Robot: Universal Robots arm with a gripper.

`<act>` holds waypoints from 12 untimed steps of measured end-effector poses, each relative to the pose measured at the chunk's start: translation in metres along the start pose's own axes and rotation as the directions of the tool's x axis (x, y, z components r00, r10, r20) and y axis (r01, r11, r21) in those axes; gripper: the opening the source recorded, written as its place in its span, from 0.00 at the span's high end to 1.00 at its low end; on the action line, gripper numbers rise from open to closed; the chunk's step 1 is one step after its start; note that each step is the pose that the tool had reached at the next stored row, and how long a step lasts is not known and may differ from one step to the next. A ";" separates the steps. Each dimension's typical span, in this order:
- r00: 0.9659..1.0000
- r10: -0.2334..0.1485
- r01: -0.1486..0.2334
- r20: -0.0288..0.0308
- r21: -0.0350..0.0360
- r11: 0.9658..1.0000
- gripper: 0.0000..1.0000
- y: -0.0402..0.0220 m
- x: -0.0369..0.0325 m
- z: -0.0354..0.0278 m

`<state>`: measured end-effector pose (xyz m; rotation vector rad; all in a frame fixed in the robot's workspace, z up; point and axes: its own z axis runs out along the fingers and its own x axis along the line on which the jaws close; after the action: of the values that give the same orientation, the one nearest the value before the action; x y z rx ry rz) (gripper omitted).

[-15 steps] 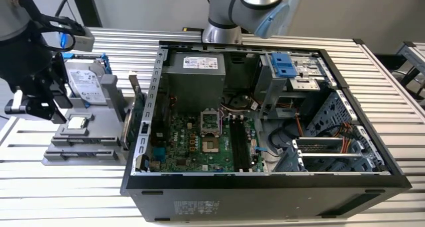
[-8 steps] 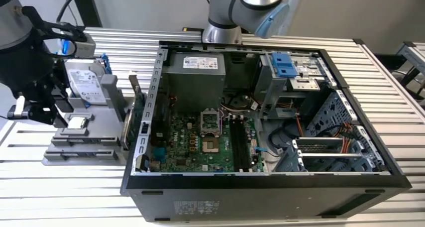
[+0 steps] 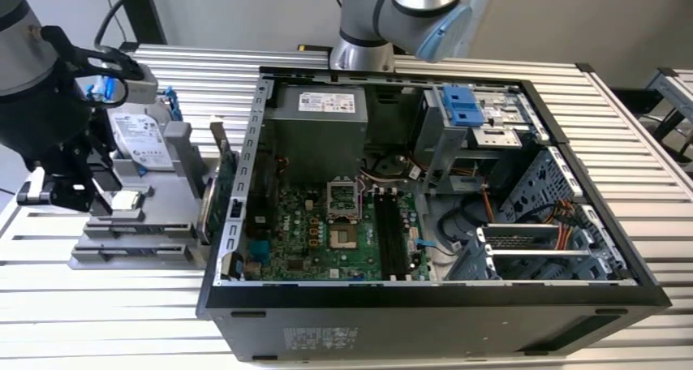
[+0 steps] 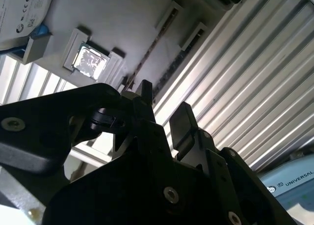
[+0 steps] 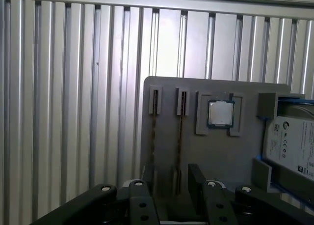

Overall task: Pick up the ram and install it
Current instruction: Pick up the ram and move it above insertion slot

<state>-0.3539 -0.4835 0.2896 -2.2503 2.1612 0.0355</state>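
Two thin sticks stand on edge in the narrow side-by-side slots of a gray parts holder (image 5: pixel 221 156): the ram (image 5: pixel 181 136) sits in the slot nearer the processor chip (image 5: pixel 220 113), and a second stick (image 5: pixel 153 126) sits in the slot just beside it. In the second wrist view the ram (image 4: pixel 148 50) shows as a fine line along its slot, running toward the claw (image 4: pixel 164 97). The claw's black fingers (image 4: pixel 184 119) are spread, with nothing pinched between them. Both wrist views show the slots' near ends at the gap, and I cannot tell which stick it lines up on. The same holder carries the chip in a square pocket of its own and, past that, a silver hard drive (image 5: pixel 294 146) in a blue frame. In the exterior view the claw (image 3: pixel 92 200) hangs over the holder (image 3: pixel 130 252) at the exterior view's left, close to the chip (image 3: pixel 129 199), with the hard drive (image 3: pixel 141 139) behind it. An upright green expansion card (image 3: pixel 222 195) stands between the holder and the open black computer case (image 3: pixel 433 309). The case holds a green motherboard (image 3: pixel 314 240) with long black memory slots (image 3: pixel 392 232), a gray power supply (image 3: pixel 324 118) and a blue drive caddy (image 3: pixel 466 106). Holder and case both rest on the slatted aluminium desk (image 3: pixel 109 313).
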 end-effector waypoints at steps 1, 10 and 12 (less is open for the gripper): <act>1.000 0.000 0.000 0.000 0.000 1.000 0.00 0.0000 0.0005 0.0012; 1.000 0.000 0.000 0.000 -0.001 1.000 0.00 0.0001 0.0050 0.0125; 1.000 0.000 0.000 0.000 -0.001 1.000 0.00 0.0001 0.0063 0.0153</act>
<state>-0.3538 -0.4893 0.2742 -2.2510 2.1618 0.0371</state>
